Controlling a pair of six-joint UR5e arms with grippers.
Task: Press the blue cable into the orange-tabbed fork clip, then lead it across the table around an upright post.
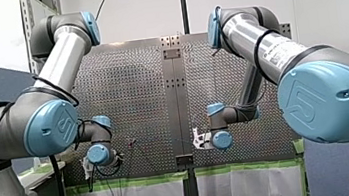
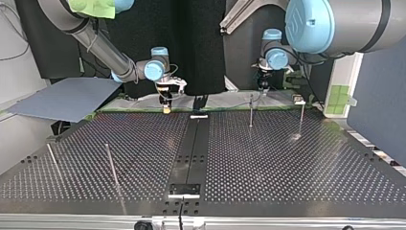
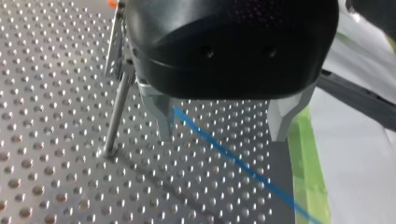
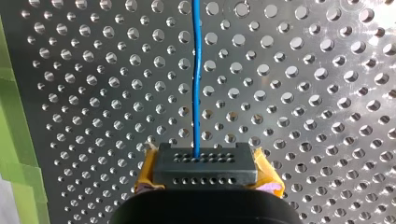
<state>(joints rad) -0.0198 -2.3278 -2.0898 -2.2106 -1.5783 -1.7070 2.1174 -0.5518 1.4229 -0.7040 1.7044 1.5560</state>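
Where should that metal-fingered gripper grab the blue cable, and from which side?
Probably where the blue cable runs straight between the open fingers of my left gripper, beside the upright post. Come straight down from above, one finger either side: it is thin and crosses the gap slantwise.

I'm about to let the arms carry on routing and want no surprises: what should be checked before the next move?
1. My right pincer grips the blue cable: ok, shut on it between yellow pads.
2. Cable ahead of it free of kinks: ok, it runs straight.
3. My left pincer open: ok, metal fingers apart, cable by one finger.
4. Cable seated in the orange-tabbed clip: cannot tell, only an orange bit shows.
5. Cable round the upright post: not ok, it runs off beside the post.
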